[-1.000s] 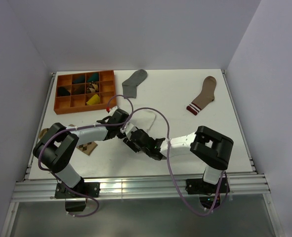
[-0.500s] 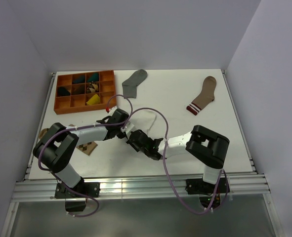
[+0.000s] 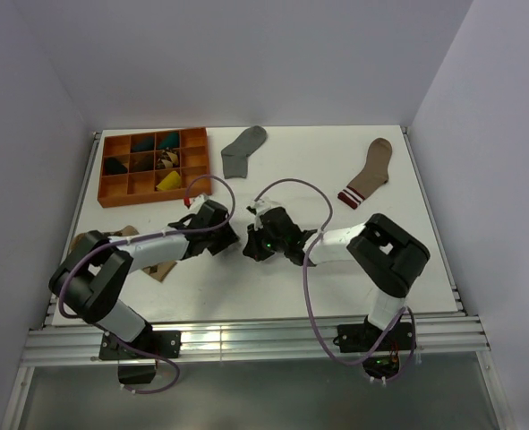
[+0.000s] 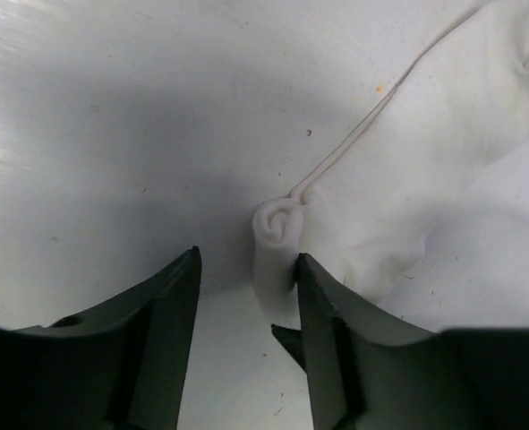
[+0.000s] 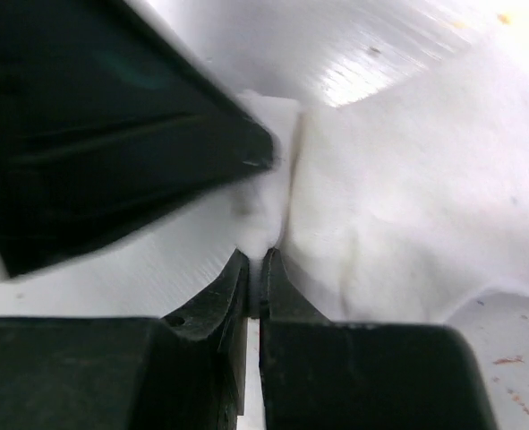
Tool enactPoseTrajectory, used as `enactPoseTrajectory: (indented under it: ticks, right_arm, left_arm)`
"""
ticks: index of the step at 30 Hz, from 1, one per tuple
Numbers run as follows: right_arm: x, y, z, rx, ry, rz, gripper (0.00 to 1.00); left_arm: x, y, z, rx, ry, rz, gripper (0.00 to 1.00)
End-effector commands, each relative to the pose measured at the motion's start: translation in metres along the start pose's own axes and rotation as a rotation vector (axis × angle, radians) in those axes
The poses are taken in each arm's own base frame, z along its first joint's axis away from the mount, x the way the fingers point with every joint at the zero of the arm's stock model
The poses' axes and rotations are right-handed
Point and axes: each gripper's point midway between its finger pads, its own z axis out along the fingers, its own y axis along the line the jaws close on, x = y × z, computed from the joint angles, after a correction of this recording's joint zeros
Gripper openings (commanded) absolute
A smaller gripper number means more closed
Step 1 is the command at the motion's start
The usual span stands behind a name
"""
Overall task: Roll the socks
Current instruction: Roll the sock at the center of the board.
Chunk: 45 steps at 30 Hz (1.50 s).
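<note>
Your left gripper [image 4: 244, 269] stands spread and clamps nothing. Your right gripper [image 5: 255, 260] is pressed together on a thin fold of the white sock [image 4: 443, 206], which lies right of the orange tray [image 3: 107, 193] and nearer the arm bases than it.

- **Biggest risk:** that slim pinch. Any pull away from the tray could drag the whole sock across the table and undo the rolling.
- **Next:** the small roll [image 4: 277, 224] sits unheld between the left fingers, close against one, and could spring loose.
- **Least:** the thin strand or hem [image 4: 371, 116] running from the roll might snag a fingertip.

The grey sock [image 3: 243, 148], just right of the tray, lies flat and unrolled.
</note>
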Motion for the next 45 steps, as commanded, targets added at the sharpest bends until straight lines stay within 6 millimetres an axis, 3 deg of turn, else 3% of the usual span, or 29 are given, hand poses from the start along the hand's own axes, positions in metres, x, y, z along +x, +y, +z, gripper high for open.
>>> enactPoseTrajectory:
  ticks: [1, 3, 4, 6, 7, 9, 10, 14, 26, 45]
  right_arm:
    - [0.019, 0.006, -0.009, -0.165, 0.096, 0.206, 0.00]
    - [0.022, 0.003, -0.007, -0.201, 0.120, 0.282, 0.00]
    - [0.014, 0.000, -0.007, -0.234, 0.096, 0.313, 0.00]
    - [0.021, 0.008, -0.011, -0.342, 0.145, 0.416, 0.00]
    - [0.007, 0.004, -0.012, -0.388, 0.097, 0.439, 0.00]
    - [0.015, 0.009, -0.016, -0.473, 0.146, 0.553, 0.00]
    - [0.006, 0.006, -0.017, -0.497, 0.126, 0.597, 0.01]
    - [0.012, -0.001, -0.012, -0.572, 0.165, 0.695, 0.01]
    - [0.017, -0.020, -0.004, -0.472, 0.200, 0.639, 0.00]
    - [0.016, -0.029, 0.002, -0.401, 0.200, 0.649, 0.00]
  left_arm:
    - [-0.019, -0.008, -0.013, 0.045, -0.081, -0.062, 0.54]
    - [-0.023, -0.011, -0.020, 0.073, -0.103, -0.081, 0.64]
    - [-0.025, -0.011, -0.022, 0.081, -0.115, -0.087, 0.65]
    - [-0.024, -0.007, -0.026, 0.096, -0.123, -0.097, 0.66]
    - [-0.027, -0.015, -0.028, 0.139, -0.137, -0.104, 0.66]
    - [-0.023, -0.012, -0.028, 0.151, -0.130, -0.102, 0.66]
    - [-0.022, -0.015, -0.028, 0.168, -0.122, -0.104, 0.66]
    - [-0.012, -0.011, -0.022, 0.181, -0.099, -0.110, 0.64]
    - [-0.009, -0.019, -0.008, 0.215, -0.096, -0.097, 0.62]
    - [0.027, 0.016, 0.006, 0.047, -0.004, -0.107, 0.54]
